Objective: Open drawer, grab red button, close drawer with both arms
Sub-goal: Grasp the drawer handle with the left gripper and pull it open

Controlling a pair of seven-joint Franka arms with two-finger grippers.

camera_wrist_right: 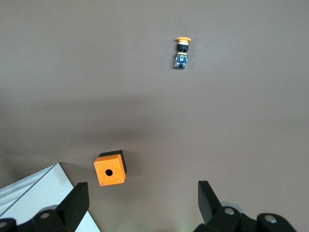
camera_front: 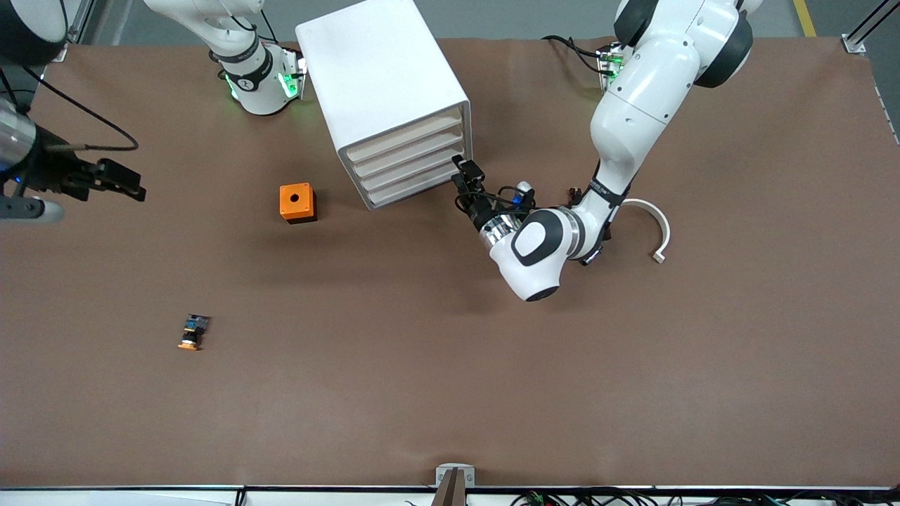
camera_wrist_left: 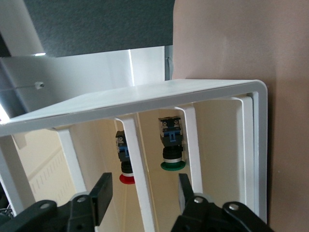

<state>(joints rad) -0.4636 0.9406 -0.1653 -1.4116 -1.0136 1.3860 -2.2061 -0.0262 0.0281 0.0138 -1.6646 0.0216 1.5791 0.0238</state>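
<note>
The white drawer cabinet (camera_front: 383,91) stands near the robots' bases, and in the front view its drawers look closed. In the left wrist view the red-capped button (camera_wrist_left: 126,178) shows inside it, between the white drawer fronts (camera_wrist_left: 140,159). My left gripper (camera_front: 464,174) is at the cabinet's front, at the end toward the left arm. Its jaws (camera_wrist_left: 144,193) are open on either side of one white drawer edge and do not touch it. My right gripper (camera_front: 130,186) hangs open and empty (camera_wrist_right: 143,198) over the right arm's end of the table.
A green-capped button (camera_wrist_left: 172,145) lies in the drawer space beside the red one. An orange box with a hole (camera_front: 297,202) sits beside the cabinet. An orange-capped button (camera_front: 192,332) lies nearer the front camera. A white curved piece (camera_front: 653,209) lies by the left arm.
</note>
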